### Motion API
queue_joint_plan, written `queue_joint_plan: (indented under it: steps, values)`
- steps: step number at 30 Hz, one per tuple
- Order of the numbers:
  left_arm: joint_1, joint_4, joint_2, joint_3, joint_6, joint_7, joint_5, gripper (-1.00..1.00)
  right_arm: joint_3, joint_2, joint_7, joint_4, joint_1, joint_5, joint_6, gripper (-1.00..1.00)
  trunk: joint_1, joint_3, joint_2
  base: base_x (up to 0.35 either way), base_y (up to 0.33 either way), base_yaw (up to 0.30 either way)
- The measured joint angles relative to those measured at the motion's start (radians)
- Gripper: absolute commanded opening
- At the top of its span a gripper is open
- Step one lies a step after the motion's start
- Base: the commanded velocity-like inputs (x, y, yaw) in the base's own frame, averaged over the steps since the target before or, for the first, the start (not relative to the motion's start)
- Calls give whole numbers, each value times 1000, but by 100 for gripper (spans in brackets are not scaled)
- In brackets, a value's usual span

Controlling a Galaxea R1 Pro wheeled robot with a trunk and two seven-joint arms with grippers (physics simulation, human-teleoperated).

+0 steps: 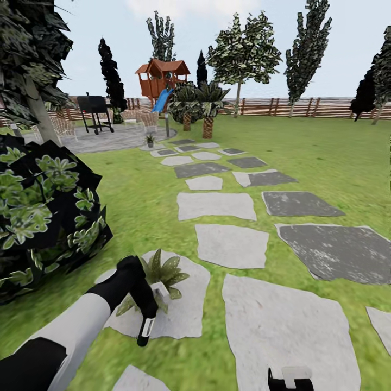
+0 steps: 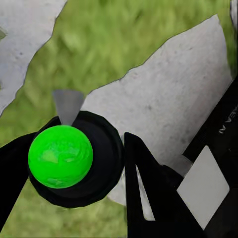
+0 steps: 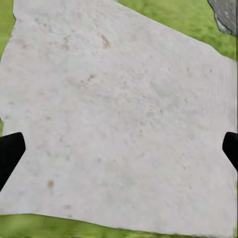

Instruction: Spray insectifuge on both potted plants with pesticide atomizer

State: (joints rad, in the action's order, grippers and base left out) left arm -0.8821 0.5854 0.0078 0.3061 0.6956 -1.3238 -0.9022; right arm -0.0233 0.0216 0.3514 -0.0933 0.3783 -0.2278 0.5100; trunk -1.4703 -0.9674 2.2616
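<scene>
The head view takes in the green lawn garden (image 1: 326,157) with its grey flat stepping stones (image 1: 232,245), far brown slatted fence (image 1: 282,106) and a black-backed leafy bush (image 1: 43,217) at near left. One small green-leaved potted plant (image 1: 158,271) sits on a near-left stone, another (image 1: 150,140) far off by the patio. The left gripper (image 1: 142,304) hangs over the near plant. The left wrist view shows its fingers closed around the dark round-bodied pesticide atomizer (image 2: 74,158), a bright green ball on it. In the right wrist view the right gripper (image 3: 119,148) is spread wide, empty, above a pale stone.

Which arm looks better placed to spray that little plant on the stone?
Left. Its tool already grips the spray bottle beside the near potted plant. The right tool hangs open over a bare stone, holding nothing.
</scene>
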Motion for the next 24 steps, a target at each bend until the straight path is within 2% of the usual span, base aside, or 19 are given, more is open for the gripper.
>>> queue_joint_plan:
  steps: [6, 9, 10, 11, 13, 14, 16, 17, 19, 22, 23, 24]
  values:
    - [6, -10, 0, -1, -2, 24, 20, -100, 0, 0, 0, 0, 0, 0, 0, 100, 0, 0, 0, -264, -196, -51]
    - [38, -4, 0, -1, -10, 71, 62, -100, 0, 1, 0, -1, 0, 0, 0, 100, 0, 2, 0, -267, -193, -214]
    - [61, -5, 1, -1, -52, 128, 102, -100, 0, 2, 0, -1, 0, 1, 0, 100, 0, 2, 0, -271, -180, -231]
    - [85, -9, 2, -2, -137, 190, 156, -100, 0, 3, 0, -2, 0, 1, 0, 100, 0, 3, 0, -272, -176, -232]
    - [132, -12, 13, -3, -259, 259, 249, -100, 1, 7, -3, -2, 0, 0, 0, 100, 0, 4, 0, -274, -170, -143]
    - [158, -12, 17, -7, -307, 274, 278, -100, 1, 8, -4, -3, 0, 0, 0, 100, 0, 4, 0, -276, -160, -50]
    - [197, -12, 25, -10, -399, 286, 298, -100, 2, 10, -9, -3, 0, -1, 0, 100, 0, 5, 0, -277, -155, -24]
    - [210, -13, 36, -11, -460, 289, 305, -100, 4, 10, -31, -5, 0, -2, -1, 100, 0, 5, 0, -278, -152, -8]
    - [219, -15, 50, -11, -542, 289, 311, -100, 17, 14, -144, -18, 0, -13, -2, 100, 0, 5, 0, -224, -125, -4]
    - [222, -43, 55, -8, -573, 289, 306, -100, 26, 27, -338, -122, 0, -54, -11, 100, 0, 5, 0, -60, -34, -1]
    - [222, -48, 55, -7, -575, 289, 305, -100, 26, 31, -380, -155, 0, -71, -18, 100, 0, 5, 0, -13, -7, 0]
    - [222, -55, 57, -4, -576, 288, 303, -100, 27, 43, -474, -215, 0, -99, -48, 100, 0, 5, 0, -7, -4, 0]
